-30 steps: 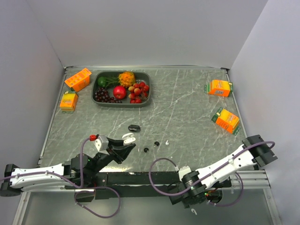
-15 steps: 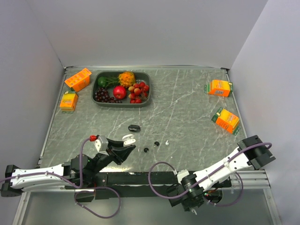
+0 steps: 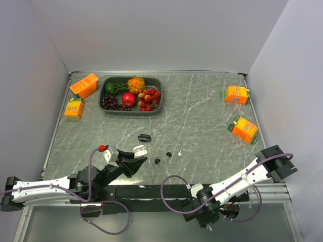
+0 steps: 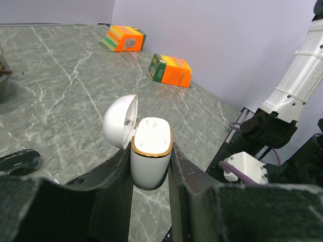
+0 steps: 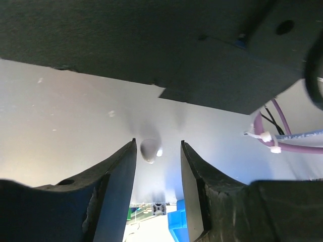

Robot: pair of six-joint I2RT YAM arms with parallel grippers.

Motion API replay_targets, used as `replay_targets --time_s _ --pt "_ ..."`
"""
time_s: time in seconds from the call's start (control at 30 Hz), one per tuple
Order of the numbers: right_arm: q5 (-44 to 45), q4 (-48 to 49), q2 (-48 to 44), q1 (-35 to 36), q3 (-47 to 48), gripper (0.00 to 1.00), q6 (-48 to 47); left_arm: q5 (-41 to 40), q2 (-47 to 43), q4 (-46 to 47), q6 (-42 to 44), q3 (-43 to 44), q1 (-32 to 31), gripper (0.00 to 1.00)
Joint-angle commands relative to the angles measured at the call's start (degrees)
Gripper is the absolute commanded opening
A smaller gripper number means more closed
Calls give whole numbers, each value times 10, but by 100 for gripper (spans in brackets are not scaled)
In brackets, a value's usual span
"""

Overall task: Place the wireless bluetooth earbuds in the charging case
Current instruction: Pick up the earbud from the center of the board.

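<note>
Just left of the tray (image 3: 102, 96) I see two orange cartons (image 3: 84, 84), one behind the other. The tray holds fruit: dark grapes (image 3: 110, 103), something green, a red apple (image 3: 128, 99), an orange piece and a heap of small red fruit (image 3: 149, 97).

Nearer to me than the tray, my left end effector (image 3: 135, 155) is pinching the white charging case (image 4: 150, 156) by its sides. The case stands upright with its lid (image 4: 120, 121) swung open to the left, and the sockets in its gold-rimmed top face the wrist camera. A small dark oval case (image 3: 145, 137) lies on the desk (image 3: 202, 111) between the tray and the white case.

The earbuds lie loose on the desk, nearer than the tray and about level with its right end: a black earbud (image 3: 157, 161), a second black one (image 3: 169, 154) and a white earbud (image 3: 179, 152).

Well right of the tray sit two more orange cartons (image 3: 236, 94).

My right end effector (image 3: 207, 222) hangs past the desk's near edge. Its fingers (image 5: 121, 186) are spread partway and grip nothing.
</note>
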Motion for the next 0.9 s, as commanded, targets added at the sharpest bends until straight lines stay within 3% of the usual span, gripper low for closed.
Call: replay_targets --time_s 0.0,0.87 --pt "-10 21 7 7 -2 46 -3 3 10 26 -8 2 -3 1" --pt "-27 32 12 10 -11 31 -10 3 -2 15 -17 -4 -3 1"
